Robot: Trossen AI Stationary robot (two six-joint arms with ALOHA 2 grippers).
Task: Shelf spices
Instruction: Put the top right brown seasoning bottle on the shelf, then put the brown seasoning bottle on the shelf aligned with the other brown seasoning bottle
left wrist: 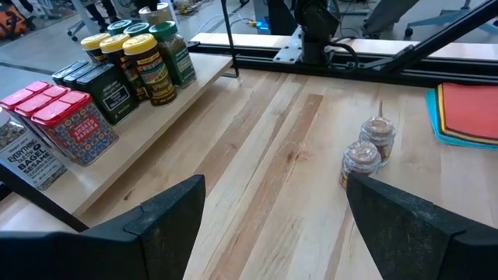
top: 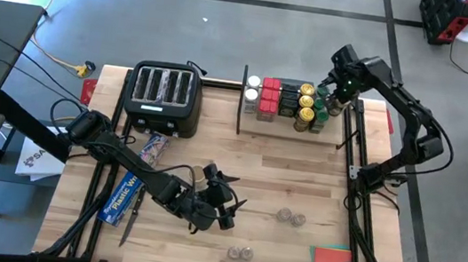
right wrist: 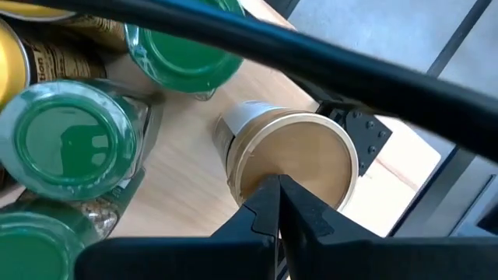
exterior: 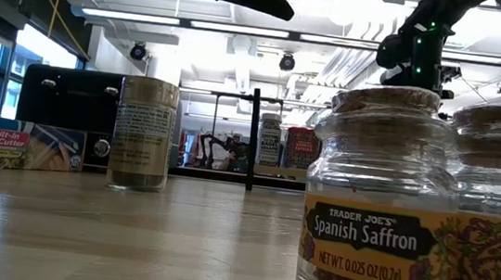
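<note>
Closest to the low camera, a clear cork-topped jar of Spanish Saffron (exterior: 379, 209) stands on the counter (top: 301, 171) with a second such jar (exterior: 495, 212) just beside it. Farther back on the wood stands a taller tan-lidded jar (exterior: 142, 133), in front of the black toaster (top: 165, 97) and near the long blue box (exterior: 12, 145). Over the counter's middle, the left gripper (top: 229, 204) hangs with its jaws spread wide and nothing between them; another pair of small jars (left wrist: 368, 149) sits ahead of it. On the shelf (top: 322, 142) stand red tins (top: 268, 98), black boxes (top: 288, 100), and yellow-lidded (top: 305, 104) and green-lidded jars (right wrist: 74, 148). At the shelf's far end the right gripper (right wrist: 278, 204) has its jaws pressed together, their tips right over a tan-lidded jar (right wrist: 292, 159) there.
</note>
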